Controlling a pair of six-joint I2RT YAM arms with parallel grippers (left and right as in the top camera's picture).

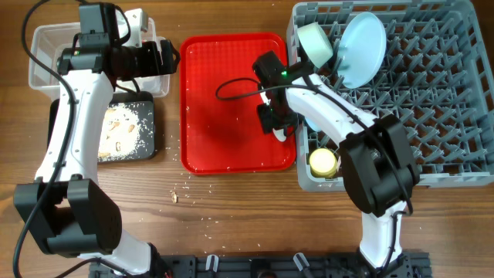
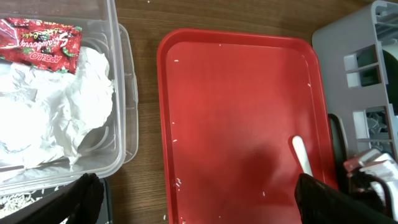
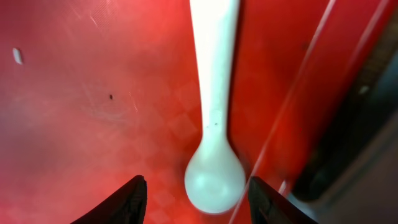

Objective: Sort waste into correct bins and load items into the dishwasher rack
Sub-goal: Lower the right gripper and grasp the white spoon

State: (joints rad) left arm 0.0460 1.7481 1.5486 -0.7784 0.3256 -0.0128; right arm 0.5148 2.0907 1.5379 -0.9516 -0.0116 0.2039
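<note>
A white plastic spoon lies on the flat red serving tray near its right rim. My right gripper is open just above it, with the spoon's bowl between the fingertips; it shows in the overhead view. My left gripper is open and empty, over the gap between the clear tub and the red tray. The tub holds the red wrapper and the white napkin. The grey rack holds a pale blue plate, a mint bowl and a yellow cup. The fork is out of view.
The black tray with beige food scraps sits below the clear tub. A few crumbs lie on the wooden table in front of the red tray. The rack's left wall stands right beside the red tray's right rim.
</note>
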